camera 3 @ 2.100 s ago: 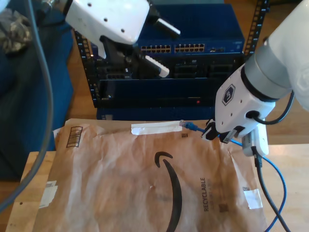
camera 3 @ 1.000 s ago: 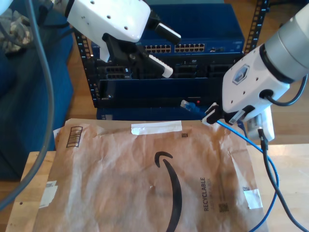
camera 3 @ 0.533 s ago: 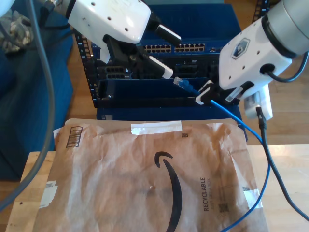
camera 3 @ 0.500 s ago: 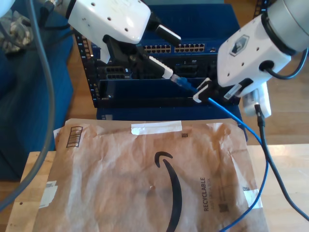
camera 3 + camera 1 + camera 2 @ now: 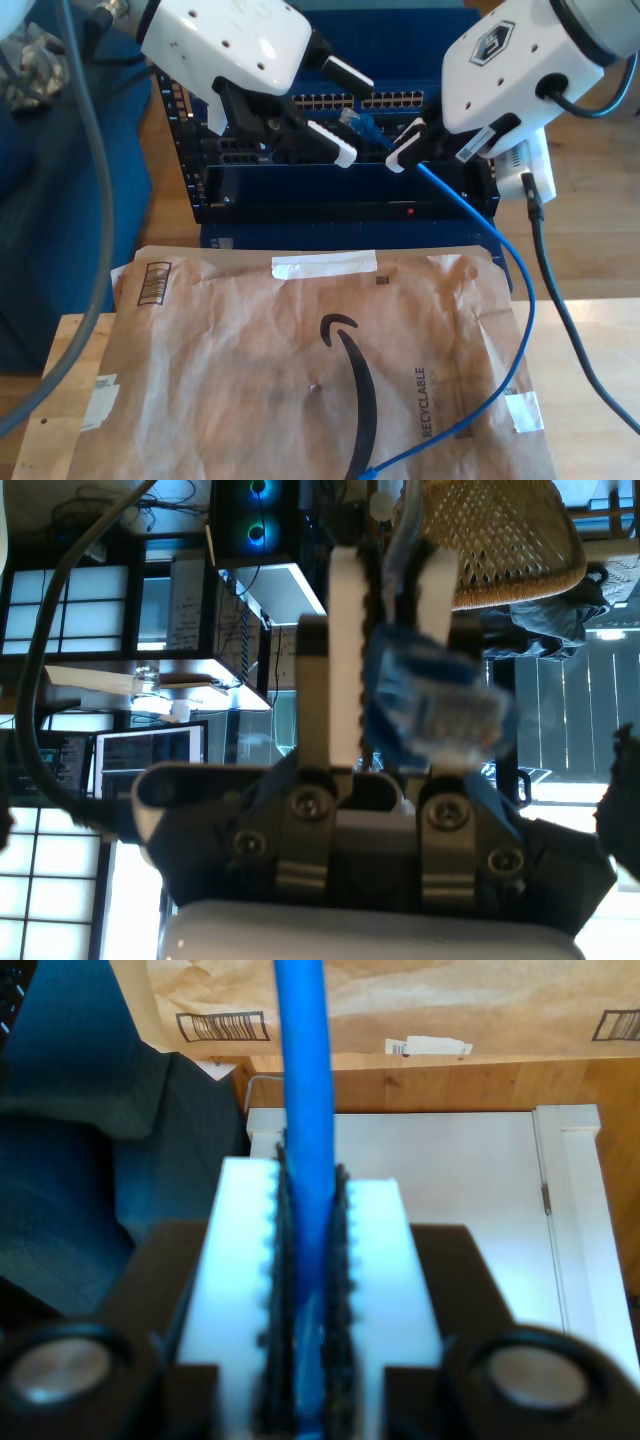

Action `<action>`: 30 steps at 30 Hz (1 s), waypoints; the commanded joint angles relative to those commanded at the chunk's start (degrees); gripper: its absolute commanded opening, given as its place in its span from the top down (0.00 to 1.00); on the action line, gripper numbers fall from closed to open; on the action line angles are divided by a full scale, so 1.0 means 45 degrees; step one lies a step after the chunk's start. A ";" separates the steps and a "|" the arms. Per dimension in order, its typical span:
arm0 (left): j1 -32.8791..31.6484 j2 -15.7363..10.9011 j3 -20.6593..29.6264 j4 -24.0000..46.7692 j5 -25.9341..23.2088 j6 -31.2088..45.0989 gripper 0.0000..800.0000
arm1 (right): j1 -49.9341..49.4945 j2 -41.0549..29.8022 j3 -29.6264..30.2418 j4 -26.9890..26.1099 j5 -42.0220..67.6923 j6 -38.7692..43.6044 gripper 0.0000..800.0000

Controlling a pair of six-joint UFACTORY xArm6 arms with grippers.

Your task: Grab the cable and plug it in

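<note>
Second gripper clamped on cable, plug midair at exterior view's 12 o'clock, between first gripper's fingers. First gripper parted around plug.

Exterior overhead; wrist views close-up.

Exterior view evenly lit, daylight feel, soft shadows, slightly soft overall. First wrist view: bright windows blow out, interior dim, plug at my first gripper blurred. Second wrist view: cable and white fingers out of focus up close.
</note>
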 joint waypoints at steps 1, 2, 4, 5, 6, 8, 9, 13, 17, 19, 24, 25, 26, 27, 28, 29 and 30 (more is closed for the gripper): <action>0.0000 -0.0020 0.0000 0.0000 -0.0020 0.0176 0.00 | 0.0000 0.0020 0.0000 0.0000 0.0020 0.0000 0.99; 0.0000 -0.0020 0.0000 0.0000 -0.0039 0.0274 0.00 | 0.0000 0.0020 -0.0020 0.0000 0.0020 0.0000 0.99; 0.0000 -0.0020 0.0000 0.0000 -0.0039 0.0332 0.00 | 0.0000 0.0078 -0.0039 0.0000 0.0020 0.0000 0.99; 0.0000 -0.0020 0.0000 0.0000 -0.0039 0.0332 0.00 | 0.0000 0.0078 -0.0039 0.0020 0.0078 0.0000 0.99; 0.0000 -0.0020 0.0000 0.0000 -0.0039 0.0371 0.00 | -0.0020 0.0078 -0.0039 0.0098 0.0098 0.0000 0.99; 0.0020 -0.0020 0.0000 0.0000 -0.0020 0.0391 0.00 | -0.0020 0.0078 -0.0078 0.0274 0.0195 0.0000 0.99; 0.0020 -0.0020 0.0000 0.0000 -0.0020 0.0391 0.00 | -0.0039 0.0078 -0.0156 0.0274 0.0254 0.0000 0.99; 0.0039 -0.0020 0.0000 -0.0020 0.0000 0.0391 0.00 | -0.0039 0.0078 -0.0313 0.0254 0.0371 0.0000 0.99; 0.0039 -0.0020 0.0000 -0.0039 0.0020 0.0391 0.00 | -0.0371 0.0078 -0.0293 0.0234 0.0469 0.0000 0.99; 0.0039 -0.0039 0.0000 -0.0039 0.0020 0.0371 0.00 | -0.0625 0.0078 -0.0274 0.0274 0.0547 0.0000 0.99; 0.0059 -0.0039 0.0000 -0.0039 0.0020 0.0391 0.00 | -0.0762 0.0078 -0.0293 0.0371 0.0703 -0.0020 0.99; 0.0059 -0.0039 0.0000 -0.0039 0.0020 0.0371 0.01 | -0.0742 0.0078 -0.0293 0.0391 0.0723 0.0000 0.99; 0.0059 -0.0039 0.0000 -0.0039 0.0020 0.0391 0.01 | -0.0762 0.0078 -0.0313 0.0449 0.0723 0.0000 0.99; 0.0059 -0.0039 0.0000 -0.0059 0.0020 0.0371 0.01 | -0.0762 0.0078 -0.0313 0.0508 0.0723 0.0000 0.99; 0.0059 -0.0039 0.0020 -0.0059 0.0020 0.0371 0.02 | -0.0762 0.0078 -0.0313 0.0547 0.0723 -0.0020 0.99; 0.0059 -0.0039 0.0020 -0.0059 0.0039 0.0391 0.03 | -0.0762 0.0078 -0.0313 0.0567 0.0723 -0.0020 0.99; 0.0059 -0.0020 0.0020 -0.0059 0.0039 0.0371 0.04 | -0.0762 0.0078 -0.0313 0.0567 0.0723 0.0000 0.99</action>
